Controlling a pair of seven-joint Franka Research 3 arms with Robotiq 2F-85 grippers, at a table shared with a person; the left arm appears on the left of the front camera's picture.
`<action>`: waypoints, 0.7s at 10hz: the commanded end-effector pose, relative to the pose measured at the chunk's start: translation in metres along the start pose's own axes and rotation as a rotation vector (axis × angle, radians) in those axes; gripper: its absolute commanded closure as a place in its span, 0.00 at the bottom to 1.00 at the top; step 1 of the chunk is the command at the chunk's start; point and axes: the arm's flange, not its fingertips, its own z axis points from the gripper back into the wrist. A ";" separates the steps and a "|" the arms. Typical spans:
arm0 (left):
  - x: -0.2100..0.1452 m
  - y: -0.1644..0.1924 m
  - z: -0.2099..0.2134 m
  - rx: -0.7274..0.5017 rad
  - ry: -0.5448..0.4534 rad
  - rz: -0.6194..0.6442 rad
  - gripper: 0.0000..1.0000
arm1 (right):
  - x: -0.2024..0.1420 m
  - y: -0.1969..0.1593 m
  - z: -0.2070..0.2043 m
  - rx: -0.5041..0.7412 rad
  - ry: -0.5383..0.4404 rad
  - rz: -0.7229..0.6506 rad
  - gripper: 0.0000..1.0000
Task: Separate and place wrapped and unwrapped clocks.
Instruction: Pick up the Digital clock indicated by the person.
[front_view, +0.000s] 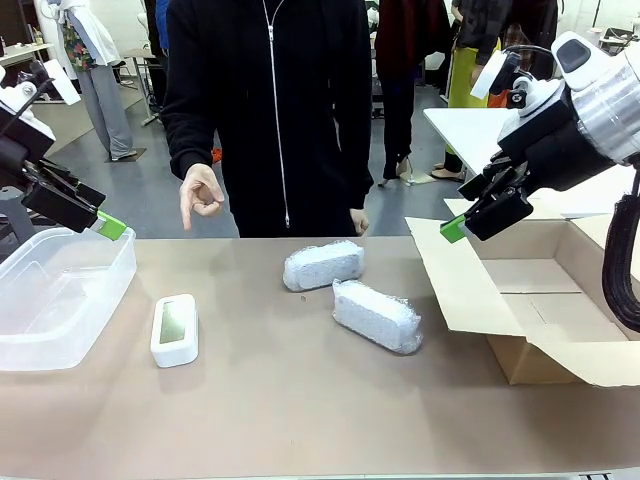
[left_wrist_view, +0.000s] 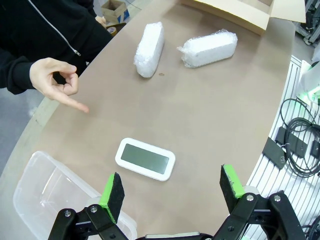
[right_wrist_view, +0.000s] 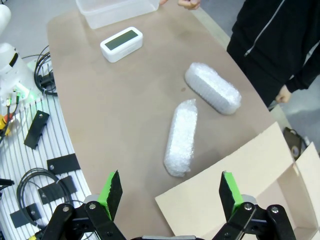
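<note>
Left gripper and right gripper: fingers spread wide, holding nothing.
The left one hangs over the clear plastic tub at the table's left edge, the right one over the open cardboard box at the right edge. The bare white clock lies screen-up just beside the tub. Two bubble-wrapped bundles lie mid-table, close but apart. A person's hand points down at the far edge.
</note>
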 end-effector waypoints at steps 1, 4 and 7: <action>0.000 -0.001 0.001 -0.013 -0.008 0.003 0.00 | -0.001 0.001 0.001 0.015 -0.001 0.001 0.00; 0.000 -0.001 0.001 -0.013 -0.008 0.003 0.00 | -0.001 0.001 0.001 0.015 -0.001 0.001 0.00; 0.000 0.000 0.000 0.000 0.000 0.000 0.00 | -0.001 0.001 0.001 0.015 -0.001 0.001 0.00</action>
